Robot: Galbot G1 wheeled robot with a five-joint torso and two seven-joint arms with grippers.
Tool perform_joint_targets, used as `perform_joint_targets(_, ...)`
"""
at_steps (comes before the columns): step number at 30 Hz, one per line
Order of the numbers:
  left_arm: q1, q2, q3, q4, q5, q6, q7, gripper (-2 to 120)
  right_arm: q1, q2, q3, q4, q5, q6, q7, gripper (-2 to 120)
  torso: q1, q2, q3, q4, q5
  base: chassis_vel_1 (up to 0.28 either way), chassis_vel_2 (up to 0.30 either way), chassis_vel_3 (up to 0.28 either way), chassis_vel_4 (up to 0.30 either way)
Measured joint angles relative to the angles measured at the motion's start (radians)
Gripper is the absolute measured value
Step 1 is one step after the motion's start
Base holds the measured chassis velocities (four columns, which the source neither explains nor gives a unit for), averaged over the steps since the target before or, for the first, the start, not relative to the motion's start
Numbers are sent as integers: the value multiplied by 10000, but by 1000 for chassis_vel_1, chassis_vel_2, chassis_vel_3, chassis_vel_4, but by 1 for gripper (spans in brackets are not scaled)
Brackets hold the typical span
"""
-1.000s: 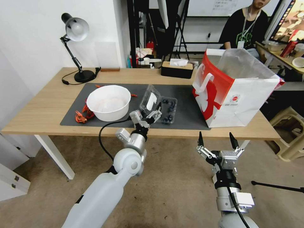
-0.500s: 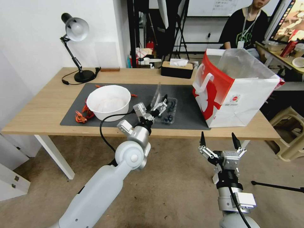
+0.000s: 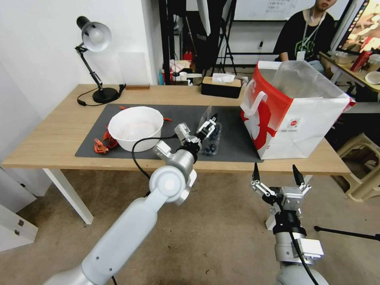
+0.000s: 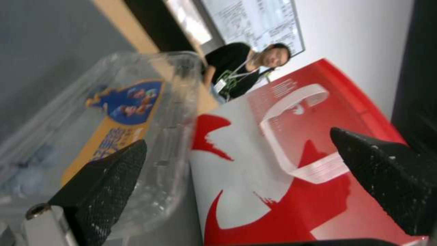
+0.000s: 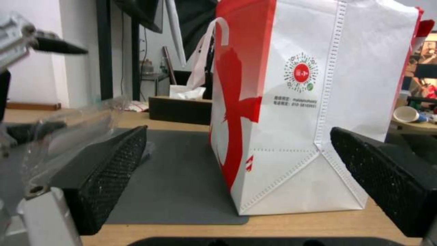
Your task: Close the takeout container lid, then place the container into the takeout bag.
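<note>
The takeout container (image 3: pixel 211 145) with dark blueberries sits on the grey mat, between the white bowl and the takeout bag (image 3: pixel 295 118). Its clear lid (image 3: pixel 204 116) stands tilted over the berries. In the left wrist view the lid (image 4: pixel 114 112) shows its blue-yellow label and rests against the outer side of one finger (image 4: pixel 107 177). My left gripper (image 3: pixel 209 123) is open just above the container, with nothing between its fingers. My right gripper (image 3: pixel 277 176) hangs open in front of the table edge, facing the bag (image 5: pixel 291 112).
A white bowl (image 3: pixel 135 127) stands on the mat's left with orange bits beside it. A black tissue box (image 3: pixel 221 88) and a desk lamp (image 3: pixel 95 59) stand at the back. The mat (image 3: pixel 233 142) lies bare between container and bag.
My left gripper has moved right and away from me, swinging the lid from lying open to tilted over the berries. My right gripper has barely moved.
</note>
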Motion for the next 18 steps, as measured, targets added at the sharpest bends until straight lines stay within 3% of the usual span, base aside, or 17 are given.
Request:
perform_joint_targets(4, -148, -158, 16, 215, -513, 147, -417, 99, 128, -46, 54, 62, 274, -107, -8, 100, 0, 0, 0, 0, 0, 0, 0, 0, 0)
perform_joint_targets(7, -281, -354, 20, 516, -931, 229, -838, 86, 371, -125, 67, 137, 737, -318, -12, 100, 0, 1, 0, -1, 0, 0, 0, 0, 0)
perform_joint_targets(18, -366, -466, 247, 977, -877, 279, -1092, 50, 1481, -607, 248, 139, 2673, -1198, 132, 100, 0, 0, 0, 3, 0, 0, 0, 0, 0)
